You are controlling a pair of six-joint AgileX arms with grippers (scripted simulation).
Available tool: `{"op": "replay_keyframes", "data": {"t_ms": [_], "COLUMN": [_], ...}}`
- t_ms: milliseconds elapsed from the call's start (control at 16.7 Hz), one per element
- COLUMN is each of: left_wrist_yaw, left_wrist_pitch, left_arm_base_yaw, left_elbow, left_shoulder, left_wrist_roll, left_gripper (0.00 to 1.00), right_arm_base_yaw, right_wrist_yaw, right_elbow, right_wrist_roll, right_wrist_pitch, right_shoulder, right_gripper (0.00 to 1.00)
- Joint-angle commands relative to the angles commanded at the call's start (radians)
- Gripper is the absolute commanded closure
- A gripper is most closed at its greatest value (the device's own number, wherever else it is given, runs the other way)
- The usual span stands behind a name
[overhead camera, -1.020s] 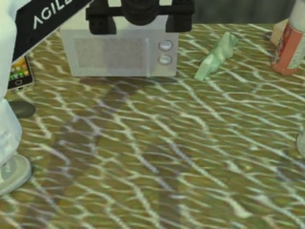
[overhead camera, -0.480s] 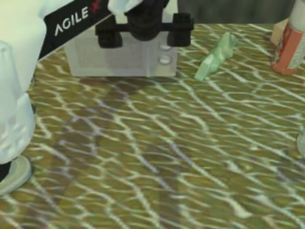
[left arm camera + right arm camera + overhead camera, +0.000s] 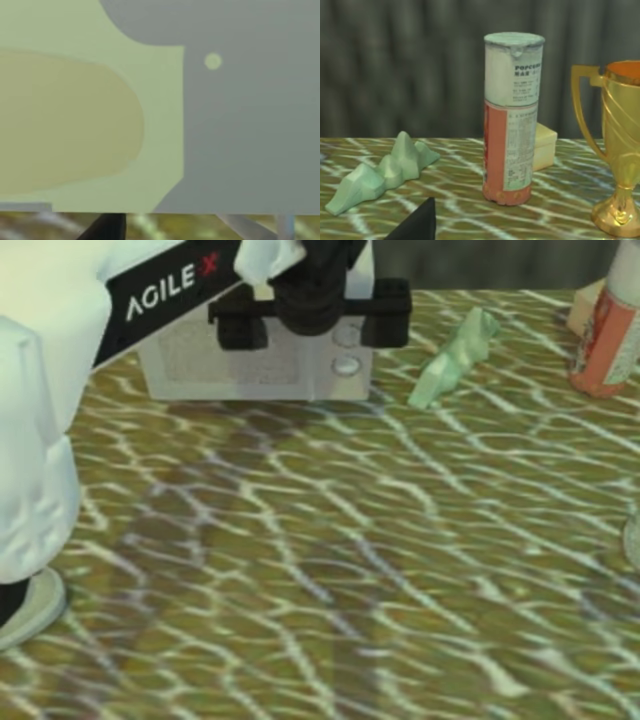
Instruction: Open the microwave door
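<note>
From above, the microwave (image 3: 255, 355) stands at the far edge of the counter (image 3: 330, 560), left of centre, front facing the camera. The microwave door (image 3: 200, 360) lies flat against the front, shut, its grey speckled window partly hidden by my left arm. Two round silver knobs (image 3: 346, 352) sit on the panel to the door's right. My left gripper (image 3: 310, 315) hangs in front of the microwave's upper front, its black crossbar spanning from the door window to past the knobs; I cannot tell from here how far its jaws stand apart or whether they touch anything. Right of the microwave a pale green jagged object (image 3: 455, 358) lies on the counter, and a red-and-white canister (image 3: 606, 340) stands near the right edge. My right arm is off at the right, its gripper out of this view.

My left wrist camera is filled by flat cream and grey surfaces very close up, presumably the microwave; one dark fingertip (image 3: 107, 227) pokes in at the edge, with a strip of counter behind it.

My right wrist camera shows the green object (image 3: 385, 172), the canister (image 3: 512, 120) upright, a cream box (image 3: 544, 147) behind it and a gold trophy (image 3: 615, 145) beside it. Only one dark fingertip (image 3: 417, 222) shows, so I cannot tell how those jaws stand.
</note>
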Motion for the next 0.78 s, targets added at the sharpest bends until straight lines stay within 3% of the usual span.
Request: {"op": "replay_keyframes", "data": {"t_ms": [600,780], "left_wrist_yaw": [0.000,0.000], "left_wrist_pitch": [0.000,0.000], "left_arm_base_yaw": [0.000,0.000], "left_elbow": [0.000,0.000], "left_shoulder": [0.000,0.000], "left_wrist_roll": [0.000,0.000], "left_gripper": [0.98,1.00], "right_arm_base_yaw": [0.000,0.000], "right_wrist_yaw": [0.000,0.000], "right_elbow": [0.000,0.000], "right_wrist_roll": [0.000,0.000], "right_wrist_pitch": [0.000,0.000], "right_shoulder": [0.000,0.000], "right_gripper": [0.00,0.00]}}
